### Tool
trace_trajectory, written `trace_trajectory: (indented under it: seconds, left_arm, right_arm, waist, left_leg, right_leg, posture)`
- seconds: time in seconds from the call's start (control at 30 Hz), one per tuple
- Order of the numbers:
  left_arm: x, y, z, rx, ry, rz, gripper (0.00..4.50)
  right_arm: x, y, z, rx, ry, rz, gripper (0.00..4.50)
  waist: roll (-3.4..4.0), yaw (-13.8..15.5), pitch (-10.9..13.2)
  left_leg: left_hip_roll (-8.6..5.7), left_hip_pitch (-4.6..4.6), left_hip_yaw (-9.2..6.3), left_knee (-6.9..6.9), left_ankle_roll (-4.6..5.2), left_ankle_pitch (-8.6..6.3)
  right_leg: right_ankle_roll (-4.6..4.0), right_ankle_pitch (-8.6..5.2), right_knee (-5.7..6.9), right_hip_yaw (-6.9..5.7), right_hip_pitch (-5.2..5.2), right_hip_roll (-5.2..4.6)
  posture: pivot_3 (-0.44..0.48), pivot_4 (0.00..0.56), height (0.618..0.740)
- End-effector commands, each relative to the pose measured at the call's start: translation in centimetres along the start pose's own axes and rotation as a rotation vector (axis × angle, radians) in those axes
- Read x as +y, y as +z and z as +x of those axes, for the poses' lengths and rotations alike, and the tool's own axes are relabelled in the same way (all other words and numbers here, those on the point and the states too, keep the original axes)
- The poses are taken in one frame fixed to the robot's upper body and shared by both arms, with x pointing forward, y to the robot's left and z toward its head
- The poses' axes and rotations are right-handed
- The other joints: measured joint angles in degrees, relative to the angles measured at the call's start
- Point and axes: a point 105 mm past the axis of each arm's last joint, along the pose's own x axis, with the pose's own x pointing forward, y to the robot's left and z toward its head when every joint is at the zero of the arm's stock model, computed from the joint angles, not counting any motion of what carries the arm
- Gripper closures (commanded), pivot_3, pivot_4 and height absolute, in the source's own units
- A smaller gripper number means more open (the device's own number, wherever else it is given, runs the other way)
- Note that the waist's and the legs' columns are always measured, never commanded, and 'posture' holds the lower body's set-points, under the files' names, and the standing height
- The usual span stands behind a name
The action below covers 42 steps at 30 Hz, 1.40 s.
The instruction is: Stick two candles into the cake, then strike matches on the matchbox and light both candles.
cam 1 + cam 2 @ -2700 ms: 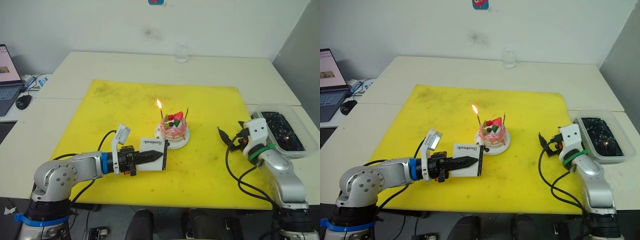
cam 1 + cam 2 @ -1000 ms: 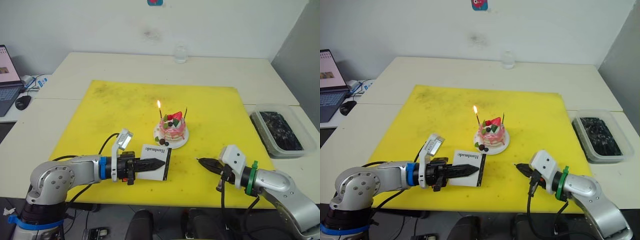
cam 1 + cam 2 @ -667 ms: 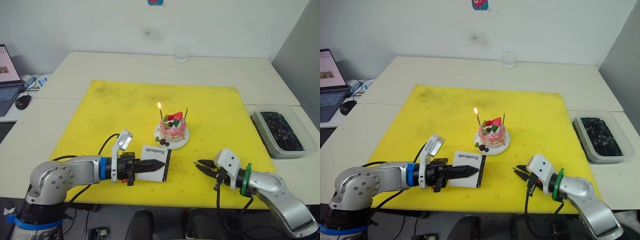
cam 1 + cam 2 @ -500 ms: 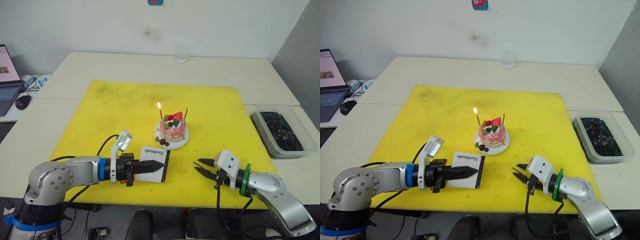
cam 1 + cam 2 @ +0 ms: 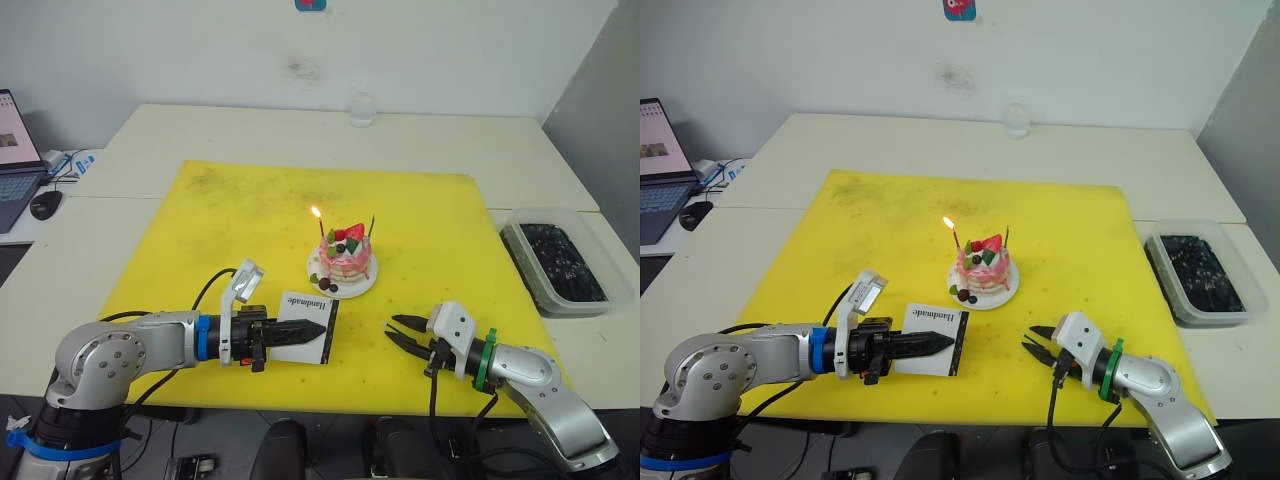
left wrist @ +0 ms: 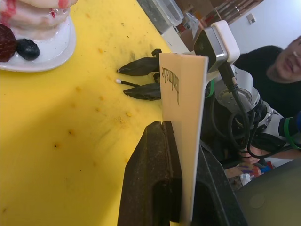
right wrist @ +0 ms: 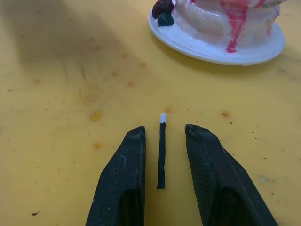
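The pink cake [image 5: 345, 262] on its white plate stands mid-mat with two thin dark candles in it. The left candle [image 5: 320, 227] burns; the right candle [image 5: 372, 223] has no flame. My left gripper [image 5: 322, 327] is shut on the white matchbox [image 5: 300, 349], holding it on edge just over the mat in front of the cake. A match [image 7: 161, 150], a thin dark stick with a whitish tip, lies flat on the mat. My right gripper [image 7: 164, 129] is low and open, one finger on each side of the match, not touching it.
The yellow mat [image 5: 250, 220] covers the table's middle. A clear tray [image 5: 555, 262] with dark contents sits at the right edge, a glass [image 5: 362, 105] at the back, a laptop [image 5: 15, 140] and mouse [image 5: 45, 203] far left. A person [image 6: 287, 66] is beyond the table.
My right arm came from the tray down to the front of the mat, its gripper opened and slid left around the match. The left arm holds still with the matchbox.
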Motion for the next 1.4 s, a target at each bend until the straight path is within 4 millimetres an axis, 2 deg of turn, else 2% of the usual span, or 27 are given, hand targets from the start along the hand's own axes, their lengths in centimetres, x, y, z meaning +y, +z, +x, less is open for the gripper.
trace_trajectory:
  seconds: [0.03,0.4,0.53,0.57,0.77,0.97,1.2,1.3,1.4]
  left_arm:
    - [-0.5,0.6,0.0,-0.017,-0.014,0.032,4.5]
    - [-0.4,0.7,0.1,-0.019,-0.017,0.031,4.5]
    - [-0.4,0.7,0.2,-0.019,-0.016,0.029,4.5]
    - [-0.4,0.7,0.2,-0.019,-0.016,0.028,4.5]
    - [-0.3,0.5,0.2,-0.016,-0.016,0.022,4.5]
    - [-0.1,0.2,0.4,-0.029,-0.021,-0.011,4.5]
    - [-0.1,0.6,1.3,-0.072,-0.056,-0.062,4.5]
    - [-0.5,0.8,1.8,-0.073,-0.087,-0.077,4.5]
    - [-0.9,0.4,2.2,-0.046,-0.11,-0.09,4.5]
  right_arm:
    - [0.5,-0.3,-0.1,0.008,0.004,0.008,3.16]
    - [0.8,-0.8,0.3,0.024,-0.018,0.048,3.16]
    - [0.7,-0.9,0.5,0.026,-0.023,0.056,4.36]
    - [0.7,-0.9,0.5,0.027,-0.025,0.056,4.47]
    - [0.6,-0.8,0.5,0.014,-0.021,0.066,4.47]
    - [0.6,0.4,-0.3,-0.051,-0.006,0.13,4.47]
    - [-0.3,3.6,-2.1,-0.142,-0.044,0.147,4.47]
    - [-0.6,4.2,-2.6,-0.156,-0.064,0.122,4.47]
    - [-1.6,5.3,-3.1,-0.193,-0.132,-0.027,4.47]
  waist:
    - [-0.01,0.0,0.0]
    - [-0.05,0.02,-0.04]
    - [-0.06,0.01,-0.05]
    - [-0.07,0.02,-0.05]
    - [-0.13,0.01,-0.09]
    - [-0.13,0.06,-0.09]
    - [-0.13,0.13,-0.08]
    - [-0.13,0.15,-0.09]
    - [-0.13,0.09,-0.09]
  left_leg:
    - [0.0,0.0,0.0,0.0,0.0,0.0]
    - [0.0,0.02,-0.01,0.0,0.0,0.0]
    - [0.0,0.03,-0.01,0.0,0.0,0.0]
    - [0.01,0.04,-0.01,0.0,0.0,0.0]
    - [0.01,0.04,-0.01,0.01,0.0,0.0]
    - [0.0,0.04,-0.01,0.01,0.0,0.0]
    - [0.01,0.0,-0.01,0.01,0.0,0.0]
    - [-0.01,0.0,-0.04,0.04,0.0,0.0]
    - [-0.03,0.01,-0.02,0.04,0.0,0.0]
  right_leg:
    - [0.0,0.0,0.0,0.0,0.0,0.0]
    - [0.0,0.0,0.01,0.0,0.02,0.0]
    - [0.0,0.0,0.01,0.0,0.02,0.0]
    - [0.0,0.0,0.01,0.0,0.03,0.0]
    - [0.0,0.0,0.02,0.0,0.03,0.0]
    - [0.0,0.01,0.02,0.0,0.04,0.0]
    - [0.0,0.01,0.01,0.02,0.03,-0.03]
    - [0.02,0.02,0.01,-0.02,0.05,-0.03]
    - [0.02,0.02,0.02,0.0,0.05,-0.01]
  posture:
    - [0.0,0.15,0.74]
    - [0.0,0.15,0.74]
    - [0.0,0.15,0.74]
    - [0.0,0.15,0.74]
    - [0.0,0.15,0.74]
    - [0.0,0.15,0.74]
    - [0.0,0.15,0.74]
    - [0.0,0.15,0.74]
    - [0.0,0.15,0.74]
